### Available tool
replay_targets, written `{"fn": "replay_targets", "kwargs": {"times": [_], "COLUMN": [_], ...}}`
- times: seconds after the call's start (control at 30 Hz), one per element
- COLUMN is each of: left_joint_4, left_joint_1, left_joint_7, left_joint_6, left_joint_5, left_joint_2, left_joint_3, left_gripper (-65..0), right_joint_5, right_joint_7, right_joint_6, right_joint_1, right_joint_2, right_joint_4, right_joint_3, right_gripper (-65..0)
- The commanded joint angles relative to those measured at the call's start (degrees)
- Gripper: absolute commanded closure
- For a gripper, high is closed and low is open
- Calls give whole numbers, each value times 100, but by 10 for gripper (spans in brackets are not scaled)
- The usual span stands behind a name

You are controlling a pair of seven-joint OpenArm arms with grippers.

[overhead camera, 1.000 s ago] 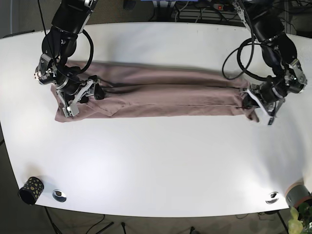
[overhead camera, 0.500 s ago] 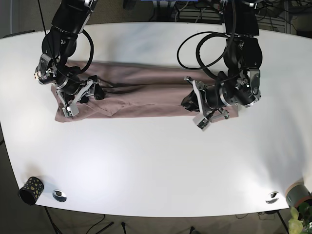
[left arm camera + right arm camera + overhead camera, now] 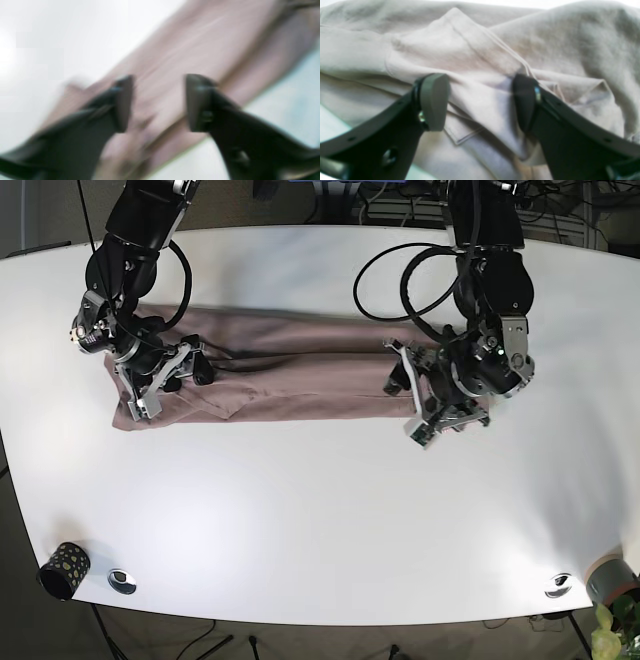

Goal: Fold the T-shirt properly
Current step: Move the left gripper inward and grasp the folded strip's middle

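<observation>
The mauve T-shirt [image 3: 300,370] lies as a long band across the white worktop [image 3: 320,520], the right claw [image 3: 480,100] spread open around a bunched fold at one end, while the left claw [image 3: 158,102] hangs open over the cloth in a blurred view.

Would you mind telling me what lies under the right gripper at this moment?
Under the right gripper lies the bunched end of the T-shirt, with overlapping folds and a stitched hem between its open fingers. The white table beneath is covered there; only a sliver shows at the cloth's edge.
</observation>
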Motion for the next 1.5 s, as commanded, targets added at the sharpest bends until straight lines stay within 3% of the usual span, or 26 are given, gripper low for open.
{"fn": "replay_targets", "kwargs": {"times": [0.0, 0.1, 0.23, 0.5, 1.17, 1.47], "left_joint_4": [402, 499, 472, 385, -415, -424], "left_joint_1": [-19, -19, -19, 17, 8, -27], "left_joint_7": [-129, -129, -129, -129, -454, -463], "left_joint_6": [-12, 177, 397, 643, 634, 634], "left_joint_5": [440, 1011, 1363, 1380, 1380, 1380], "left_joint_2": [-51, -165, -429, -613, -789, -798], "left_joint_3": [58, 269, 498, 656, 647, 217], "left_gripper": [-426, -481, -488, -490, -485, -483], "right_joint_5": [-66, -66, -66, -119, -119, -101], "right_joint_7": [-104, -104, -104, -104, -104, -104], "right_joint_6": [-34, -34, -34, -34, -34, -34], "right_joint_1": [53, 53, 106, 123, 123, 114], "right_joint_2": [39, 39, 21, -164, -155, -155], "right_joint_4": [27, 27, 18, 18, 18, 18], "right_joint_3": [4, 4, 4, 4, 12, 12], "right_gripper": [-388, -388, -388, -388, -388, -388]}}
